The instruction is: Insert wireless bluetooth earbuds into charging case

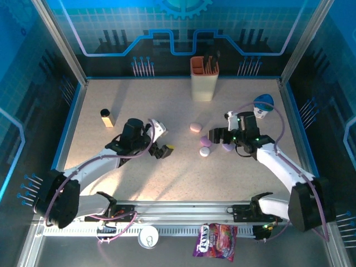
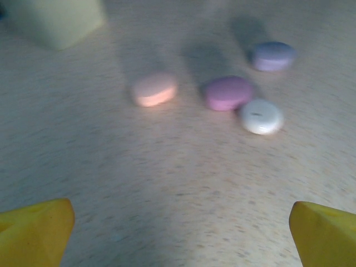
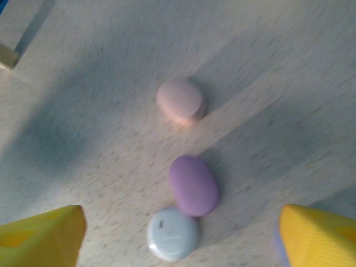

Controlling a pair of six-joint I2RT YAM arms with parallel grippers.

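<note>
Four pebble-shaped charging cases lie mid-table: pink [image 1: 195,127], purple [image 1: 204,142], white [image 1: 204,151] and lilac [image 1: 227,147]. The earbuds are out of view. My left gripper [image 1: 163,147] hovers left of them, open, yellow fingertips [image 2: 39,233] wide apart over bare table, with the pink case [image 2: 154,89], purple case [image 2: 228,93], white case [image 2: 261,116] and lilac case [image 2: 271,55] ahead. My right gripper [image 1: 218,140] is open above the cluster. The purple case [image 3: 193,184] and white case [image 3: 173,233] touch each other between its fingers [image 3: 320,236], gripped by neither. The pink case [image 3: 179,100] lies farther off.
A beige holder [image 1: 203,78] with tools stands at the back centre. A small black-capped bottle [image 1: 107,117] is at the left, and a blue-and-white object [image 1: 264,105] at the right. A candy bag [image 1: 216,240] and a white round lid [image 1: 148,238] lie by the front rail.
</note>
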